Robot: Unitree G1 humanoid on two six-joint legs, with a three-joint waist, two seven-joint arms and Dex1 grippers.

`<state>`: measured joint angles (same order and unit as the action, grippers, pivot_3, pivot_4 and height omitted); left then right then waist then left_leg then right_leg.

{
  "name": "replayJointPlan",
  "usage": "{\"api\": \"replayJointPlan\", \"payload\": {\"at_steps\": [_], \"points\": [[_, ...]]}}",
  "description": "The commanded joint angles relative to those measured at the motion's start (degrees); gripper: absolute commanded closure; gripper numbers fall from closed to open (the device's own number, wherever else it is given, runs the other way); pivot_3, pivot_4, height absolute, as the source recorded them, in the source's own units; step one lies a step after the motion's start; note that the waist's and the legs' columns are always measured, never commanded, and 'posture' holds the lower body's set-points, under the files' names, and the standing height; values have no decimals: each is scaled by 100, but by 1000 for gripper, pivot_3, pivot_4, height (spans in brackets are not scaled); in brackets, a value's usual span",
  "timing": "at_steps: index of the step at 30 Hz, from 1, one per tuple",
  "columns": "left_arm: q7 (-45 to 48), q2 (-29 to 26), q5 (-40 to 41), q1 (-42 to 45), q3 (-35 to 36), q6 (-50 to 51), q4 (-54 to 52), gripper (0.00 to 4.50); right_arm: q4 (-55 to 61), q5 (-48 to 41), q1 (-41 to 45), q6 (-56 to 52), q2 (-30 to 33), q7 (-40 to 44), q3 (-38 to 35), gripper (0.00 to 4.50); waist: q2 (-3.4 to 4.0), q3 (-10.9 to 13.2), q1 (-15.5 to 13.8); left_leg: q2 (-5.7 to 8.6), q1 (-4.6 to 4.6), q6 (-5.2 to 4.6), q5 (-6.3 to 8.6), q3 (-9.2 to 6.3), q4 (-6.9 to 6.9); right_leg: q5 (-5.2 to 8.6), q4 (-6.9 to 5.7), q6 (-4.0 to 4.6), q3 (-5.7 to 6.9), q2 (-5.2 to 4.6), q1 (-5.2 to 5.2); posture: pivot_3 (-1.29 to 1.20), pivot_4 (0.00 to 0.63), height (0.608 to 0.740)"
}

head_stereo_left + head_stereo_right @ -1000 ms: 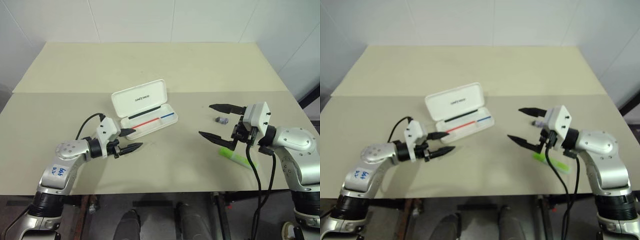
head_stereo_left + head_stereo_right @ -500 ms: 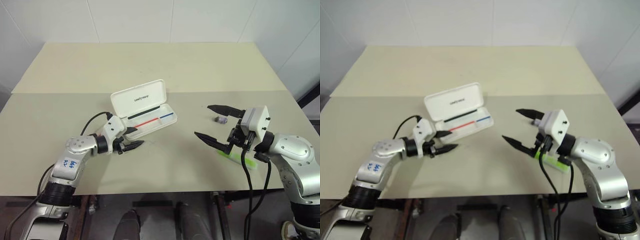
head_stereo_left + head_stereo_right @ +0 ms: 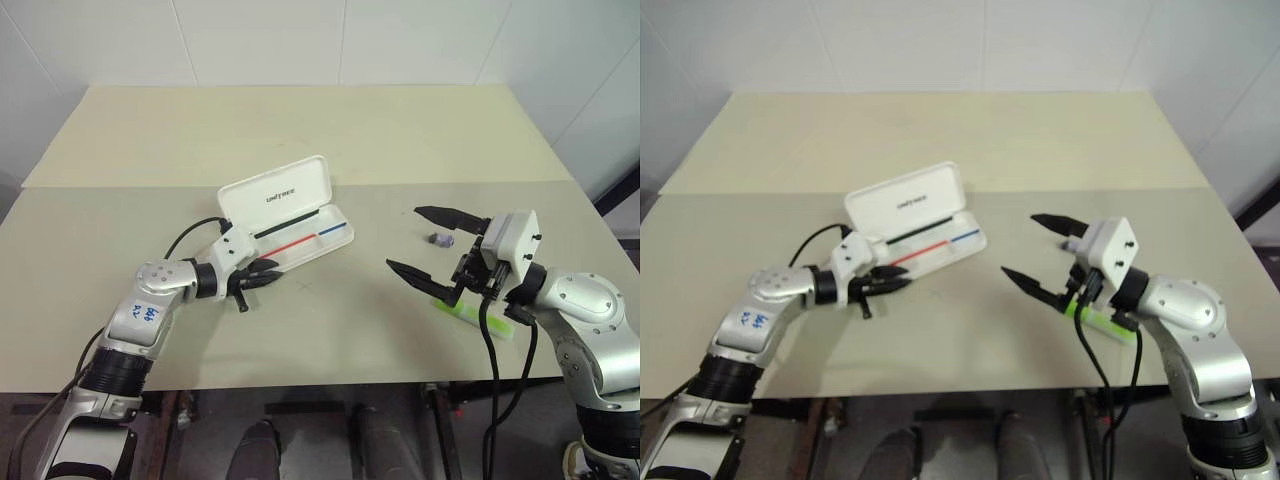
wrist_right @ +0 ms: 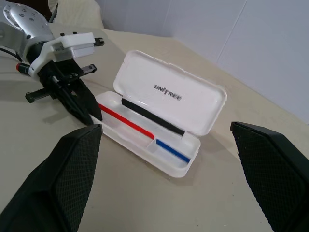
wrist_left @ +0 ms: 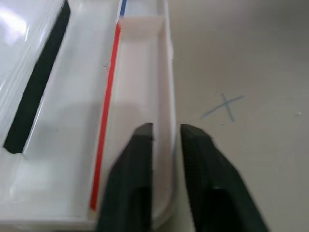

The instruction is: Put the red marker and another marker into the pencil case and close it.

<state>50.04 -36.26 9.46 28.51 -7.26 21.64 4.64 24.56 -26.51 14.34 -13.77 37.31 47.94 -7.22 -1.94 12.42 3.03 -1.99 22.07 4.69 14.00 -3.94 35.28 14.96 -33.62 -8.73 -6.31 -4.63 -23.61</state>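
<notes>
Pencil case (image 3: 287, 216) open on table (image 3: 330, 330), lid up, "UNITREE" on lid, red and blue lines in tray. Left gripper (image 3: 268, 278) at case's 7 o'clock corner, fingers (image 5: 140, 164) pinching tray's front wall, one inside, one outside. Right gripper (image 3: 428, 241) spread wide, nothing held, at 3 o'clock of case, well apart. Green marker (image 3: 478, 317) on table under right gripper, 4 o'clock of case. Small purple thing (image 3: 438, 240) between right fingers' line, on table. Red marker: cannot tell where.
</notes>
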Motion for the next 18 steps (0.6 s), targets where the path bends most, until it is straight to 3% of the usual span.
{"api": "replayJointPlan", "payload": {"at_steps": [1, 11, 18], "points": [[25, -159, -309, 84, -145, 173, 204, 4475, 182, -90, 116, 92, 11, -10, -89, 0, 0, -1, 1, 0, -3, 0, 0, 0, 0, 0, 0, 0, 0, 0, 2, 0, 150, 740], [596, -136, -82, 249, -154, -51, 217, 4475, -42, -93, 212, 106, 175, 291, -109, 0, -1, -2, 10, 0, -9, -5, -13, 0, 2, 7, 1, 22, 0, 0, 7, 0, 150, 740], [1469, -459, 266, -4, -108, -242, -510, 4475, -329, -101, 390, 141, 305, 545, -162, 0, -1, -1, 7, 0, 2, -3, -7, 0, -4, 0, -1, 8, 0, 0, -2, 0, 150, 740]]}}
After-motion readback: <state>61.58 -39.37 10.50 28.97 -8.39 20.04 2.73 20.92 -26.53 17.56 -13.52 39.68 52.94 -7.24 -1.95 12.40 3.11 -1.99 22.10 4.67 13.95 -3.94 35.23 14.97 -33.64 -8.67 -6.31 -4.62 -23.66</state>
